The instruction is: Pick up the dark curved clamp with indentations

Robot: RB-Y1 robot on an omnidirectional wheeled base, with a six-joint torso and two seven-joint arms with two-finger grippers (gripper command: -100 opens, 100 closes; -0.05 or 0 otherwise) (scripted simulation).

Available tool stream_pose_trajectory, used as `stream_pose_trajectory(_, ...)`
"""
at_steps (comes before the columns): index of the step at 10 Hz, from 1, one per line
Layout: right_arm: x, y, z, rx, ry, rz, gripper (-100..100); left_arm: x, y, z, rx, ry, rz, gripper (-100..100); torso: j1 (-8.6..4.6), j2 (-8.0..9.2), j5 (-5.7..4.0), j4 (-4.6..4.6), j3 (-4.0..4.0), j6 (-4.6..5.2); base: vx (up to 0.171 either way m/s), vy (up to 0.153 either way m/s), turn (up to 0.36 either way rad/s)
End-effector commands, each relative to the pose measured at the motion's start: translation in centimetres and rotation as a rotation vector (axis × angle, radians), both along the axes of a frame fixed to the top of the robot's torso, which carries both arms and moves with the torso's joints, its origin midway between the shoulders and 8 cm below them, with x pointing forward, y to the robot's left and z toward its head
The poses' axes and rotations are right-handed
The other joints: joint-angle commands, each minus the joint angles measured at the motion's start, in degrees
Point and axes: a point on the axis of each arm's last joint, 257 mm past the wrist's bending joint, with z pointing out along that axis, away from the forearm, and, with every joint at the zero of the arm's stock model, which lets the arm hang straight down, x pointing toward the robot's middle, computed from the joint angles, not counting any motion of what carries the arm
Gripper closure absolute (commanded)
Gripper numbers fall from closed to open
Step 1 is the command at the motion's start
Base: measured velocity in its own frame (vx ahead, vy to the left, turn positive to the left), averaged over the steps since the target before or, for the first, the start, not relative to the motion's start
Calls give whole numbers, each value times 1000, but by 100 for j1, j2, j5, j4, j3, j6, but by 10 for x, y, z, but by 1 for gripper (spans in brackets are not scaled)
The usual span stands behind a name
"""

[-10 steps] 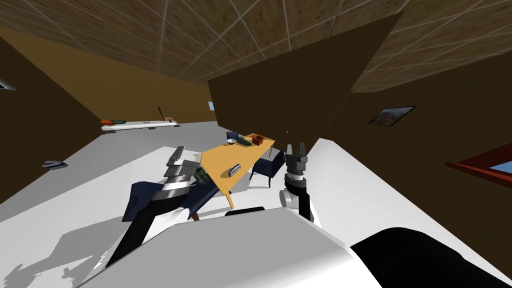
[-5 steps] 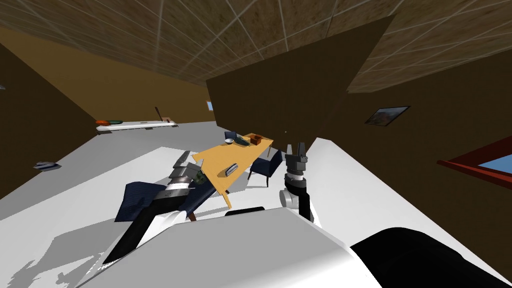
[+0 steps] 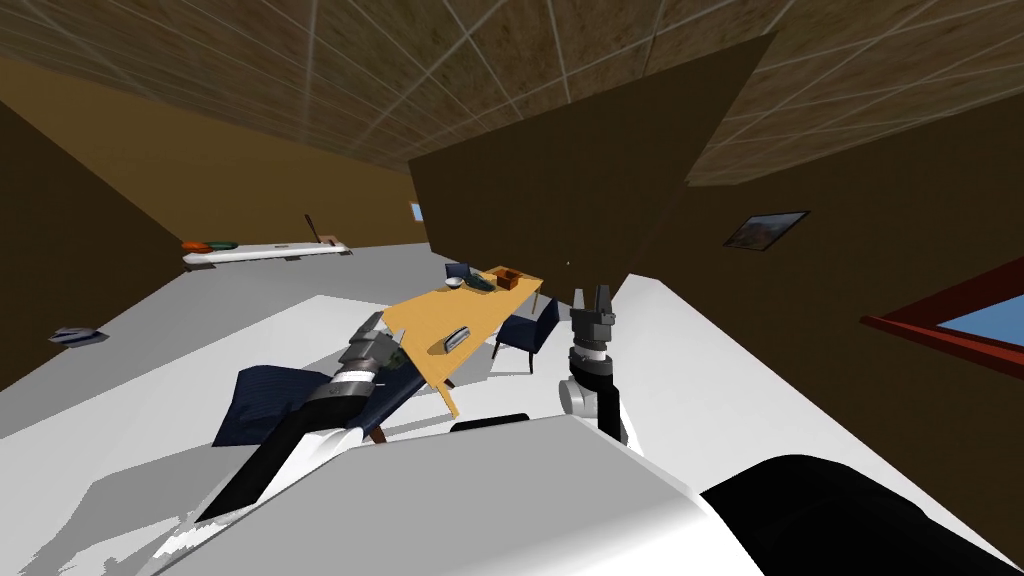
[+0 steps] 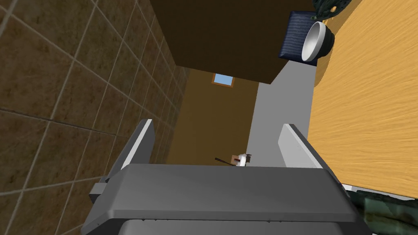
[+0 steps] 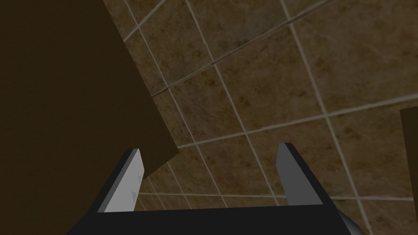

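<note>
Broadly, an orange wooden desk [image 3: 480,308] takes the middle of the room. A dark blue padded chair [image 3: 530,335] stands at its right edge and another dark blue chair [image 3: 262,402] by its near left corner. At that near left corner hangs the left tool [image 4: 217,124], its two blades wide apart with nothing between them, aimed along the desk's left edge toward the far end. The right tool [image 3: 590,292] is raised off the desk's right edge, likewise spread and empty.

A dark green, mottled thing is at the same near corner, off the desk's edge, just beside the left tool's body and outside its blades. The clamp, a dark green piece with holes [image 4: 331,5], sits at the far end next to a white round bowl [image 4: 316,41]. A small grey oblong object [image 3: 449,340] lies mid-desk.

By my reading the approach is still under way; bringing the blades around the clamp, closing and lifting are all left.
</note>
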Motion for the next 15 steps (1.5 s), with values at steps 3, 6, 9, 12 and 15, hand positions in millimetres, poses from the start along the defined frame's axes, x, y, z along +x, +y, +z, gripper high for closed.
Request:
stream_pose_trajectory(3, 0, 0, 0, 0, 0, 0, 0, -1, 24, -46, -26, 154, 37, -100, -6, 0, -1, 0, 0, 0, -3, -69, -42)
stream_pose_trajectory(6, 0, 0, 0, 0, 0, 0, 0, -5, 37, -72, -45, 241, 58, -100, -3, 0, -1, 0, 0, -1, 5, -60, -19)
stream_pose_trajectory(9, 0, 0, 0, 0, 0, 0, 0, -10, 49, -97, -66, 322, 81, -100, 0, -2, -1, -1, -2, -1, 9, -56, -27)
stream_pose_trajectory(12, 0, 0, 0, 0, 0, 0, 0, -18, 61, -122, -92, 408, 106, -100, 3, -2, 0, 0, -1, -1, 11, -49, -24)
stream_pose_trajectory(15, 0, 0, 0, 0, 0, 0, 0, -27, 73, -144, -118, 481, 132, -100, 3, -6, 0, -1, -4, 0, 23, -49, -34)
